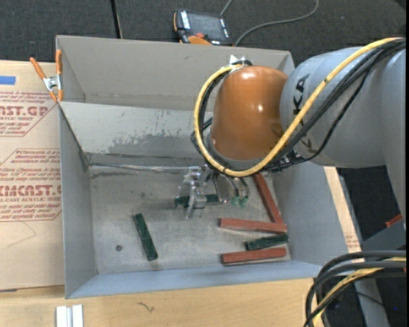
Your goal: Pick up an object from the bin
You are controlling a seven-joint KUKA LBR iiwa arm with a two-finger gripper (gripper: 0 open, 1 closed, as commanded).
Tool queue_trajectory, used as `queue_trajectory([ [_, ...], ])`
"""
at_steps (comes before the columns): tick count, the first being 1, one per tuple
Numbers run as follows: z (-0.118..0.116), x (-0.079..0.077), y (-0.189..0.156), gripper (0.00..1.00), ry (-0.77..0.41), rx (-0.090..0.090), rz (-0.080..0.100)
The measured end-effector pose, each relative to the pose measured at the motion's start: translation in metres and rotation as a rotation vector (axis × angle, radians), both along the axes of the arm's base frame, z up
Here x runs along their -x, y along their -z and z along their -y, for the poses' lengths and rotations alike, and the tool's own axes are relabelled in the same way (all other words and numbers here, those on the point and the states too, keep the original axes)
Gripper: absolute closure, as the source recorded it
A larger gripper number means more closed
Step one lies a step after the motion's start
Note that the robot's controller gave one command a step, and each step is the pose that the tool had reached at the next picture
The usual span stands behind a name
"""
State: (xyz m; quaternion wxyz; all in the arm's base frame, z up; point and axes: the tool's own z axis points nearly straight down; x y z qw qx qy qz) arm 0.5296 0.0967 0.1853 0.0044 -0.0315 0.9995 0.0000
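End effector (194, 197) sat low over bin (123, 203) floor; open or closed could not be told. Nearest candidate: dark green bar, lying flat right at its fingers. Judged light, stiff, thin; best gripped across narrow width at mid-length. Another green bar (144, 236) lay farther off, to its left.

Standing by the grey bin (75, 182), I count six loose sticks in it. Three are reddish-brown: the slanted red stick (268, 197) by the right wall, the flat red stick (251, 224) below it, and the front red stick (253, 255). Three are dark green: the lone green stick (144, 236) on the left, the short green stick (266, 243) between the lower red pair, and the green stick at the gripper's fingers. This last one is partly hidden by the gripper.
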Motion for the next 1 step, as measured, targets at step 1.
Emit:
queue_trajectory([
  [1, -0.0198, -0.009, -0.1144, 1.0, -0.04, -0.002, 0.002],
])
